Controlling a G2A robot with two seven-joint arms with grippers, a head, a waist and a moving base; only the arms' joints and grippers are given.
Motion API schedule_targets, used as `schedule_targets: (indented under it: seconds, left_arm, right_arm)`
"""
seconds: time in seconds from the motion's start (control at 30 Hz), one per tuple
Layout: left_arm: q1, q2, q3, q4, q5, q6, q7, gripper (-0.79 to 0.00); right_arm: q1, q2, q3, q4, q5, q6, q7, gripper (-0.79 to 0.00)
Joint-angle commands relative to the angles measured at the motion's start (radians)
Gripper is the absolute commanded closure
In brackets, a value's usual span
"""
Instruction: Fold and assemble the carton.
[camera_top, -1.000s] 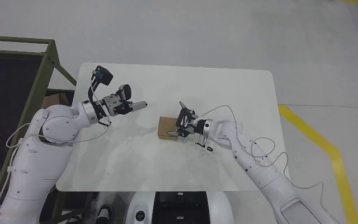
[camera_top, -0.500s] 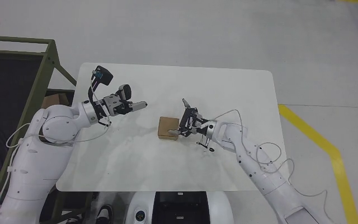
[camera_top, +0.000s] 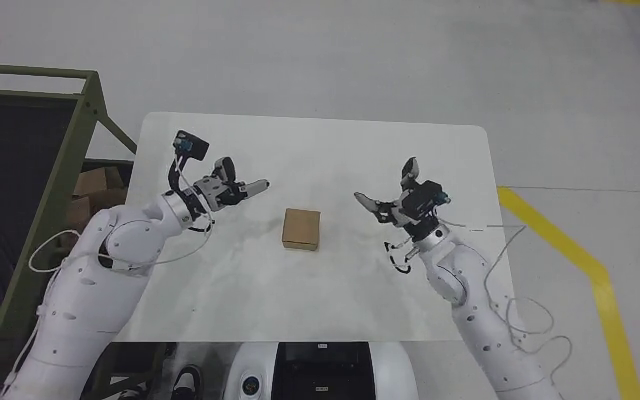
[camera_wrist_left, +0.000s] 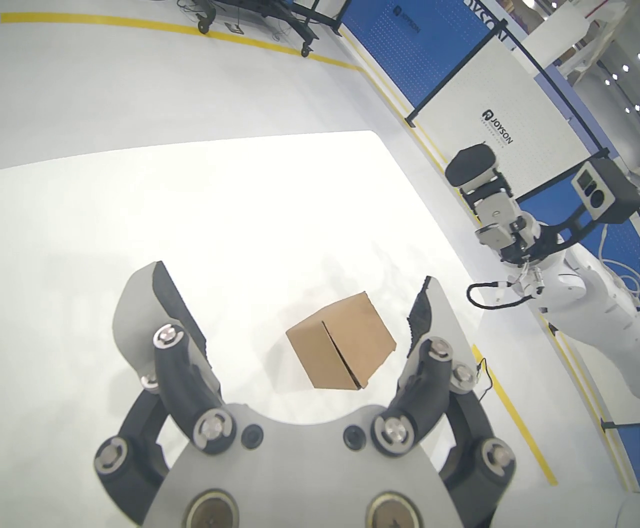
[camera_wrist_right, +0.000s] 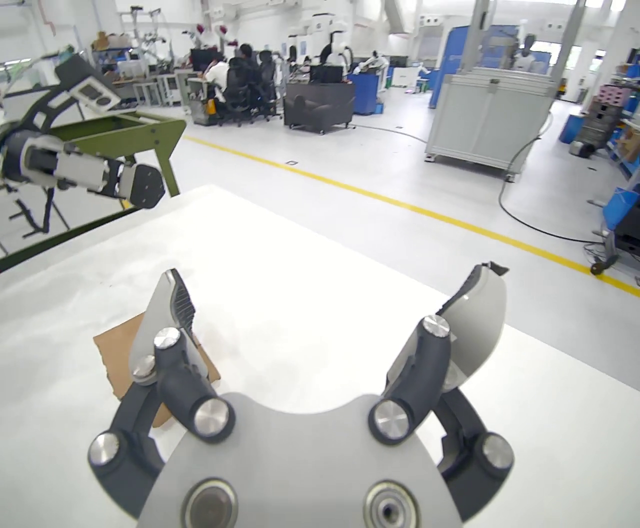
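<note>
Cardboard carton (camera_top: 301, 229) closed, between left gripper (camera_top: 246, 174), right gripper (camera_top: 385, 182), touching neither

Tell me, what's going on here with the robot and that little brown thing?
A two-armed robot is working on a small cardboard box at a white table. Right now nothing is touching the box: it sits alone near the middle of the table and looks already folded into a closed cube. The left gripper hangs open on one side of it, pointed at the box, and the right gripper is open on the other side, well apart from it.
</note>
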Motion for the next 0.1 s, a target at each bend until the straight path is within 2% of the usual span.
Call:
schedule_targets:
  seconds: [0.0, 0.07]
  left_arm:
    - [0.006, -0.004, 0.011, 0.005, 0.031, 0.034, 0.046, -0.785]
    - [0.010, -0.009, 0.025, 0.011, 0.048, 0.070, 0.078, -0.785]
  right_arm:
    - [-0.020, 0.004, 0.034, -0.022, 0.026, 0.012, -0.006, -0.785]
    - [-0.036, 0.008, 0.066, -0.050, 0.052, 0.011, -0.001, -0.785]
